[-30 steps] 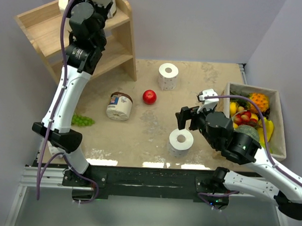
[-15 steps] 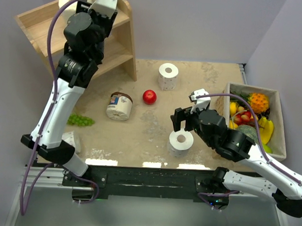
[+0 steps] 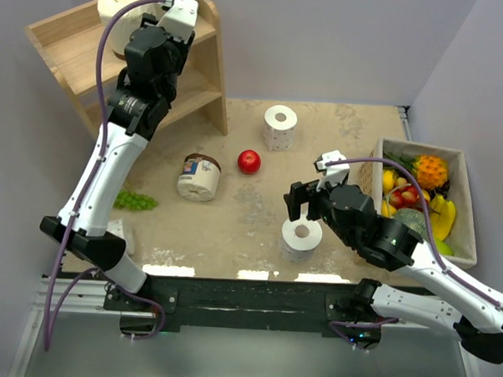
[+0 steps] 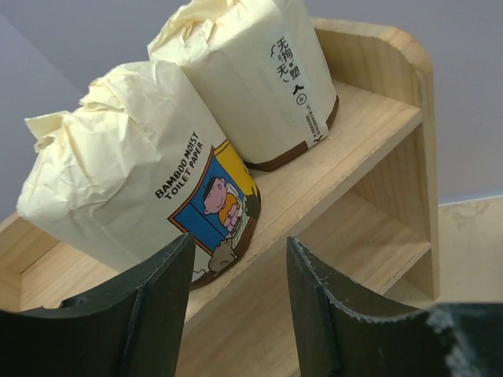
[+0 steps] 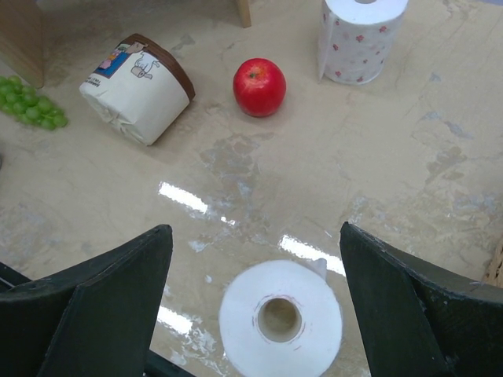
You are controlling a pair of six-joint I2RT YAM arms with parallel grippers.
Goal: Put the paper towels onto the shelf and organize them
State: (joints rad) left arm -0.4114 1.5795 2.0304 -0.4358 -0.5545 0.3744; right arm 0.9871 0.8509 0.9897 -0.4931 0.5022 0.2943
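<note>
The wooden shelf (image 3: 202, 74) stands at the far left. Two cream-wrapped rolls (image 3: 126, 3) sit on its top tier; the left wrist view shows the nearer one (image 4: 134, 181) and the farther one (image 4: 251, 78). My left gripper (image 4: 240, 251) is open and empty, just in front of them. A third wrapped roll (image 3: 198, 178) lies on its side on the table. One white roll (image 3: 280, 127) stands at mid-back. My right gripper (image 3: 305, 201) is open and empty, above another upright white roll (image 3: 301, 238), seen between its fingers in the right wrist view (image 5: 280, 320).
A red apple (image 3: 249, 162) lies between the lying wrapped roll and the far white roll. Green grapes (image 3: 136, 202) lie at the left. A box of fruit (image 3: 464, 206) stands at the right edge. A white shape (image 3: 116, 233) shows beside the left arm's elbow.
My left gripper has drawn back to the right from the top tier, uncovering the wrapped rolls. My right gripper has moved a little left, over the near white roll.
</note>
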